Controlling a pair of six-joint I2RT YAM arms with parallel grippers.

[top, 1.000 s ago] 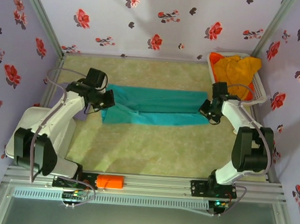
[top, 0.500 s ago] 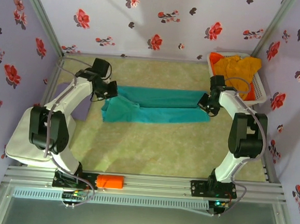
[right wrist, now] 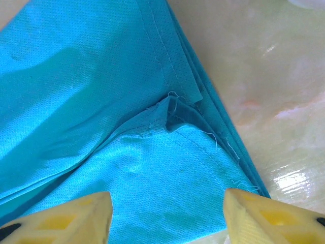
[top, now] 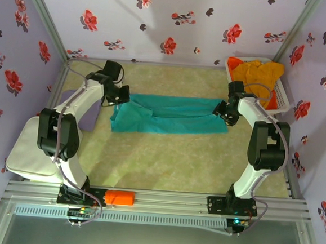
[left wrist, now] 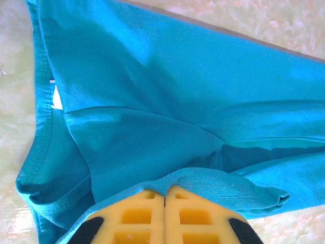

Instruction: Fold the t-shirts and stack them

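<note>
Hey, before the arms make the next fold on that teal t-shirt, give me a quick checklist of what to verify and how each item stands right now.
1. Left gripper gripping the teal t-shirt: ok, shut on a fold at its edge.
2. Right gripper free of cloth: ok, jaws apart above the shirt.
3. Shirt lying flat and even: not ok, its left end is lifted in a fold.
4. Right arm clear of the white basket: cannot tell, they overlap from above.
</note>
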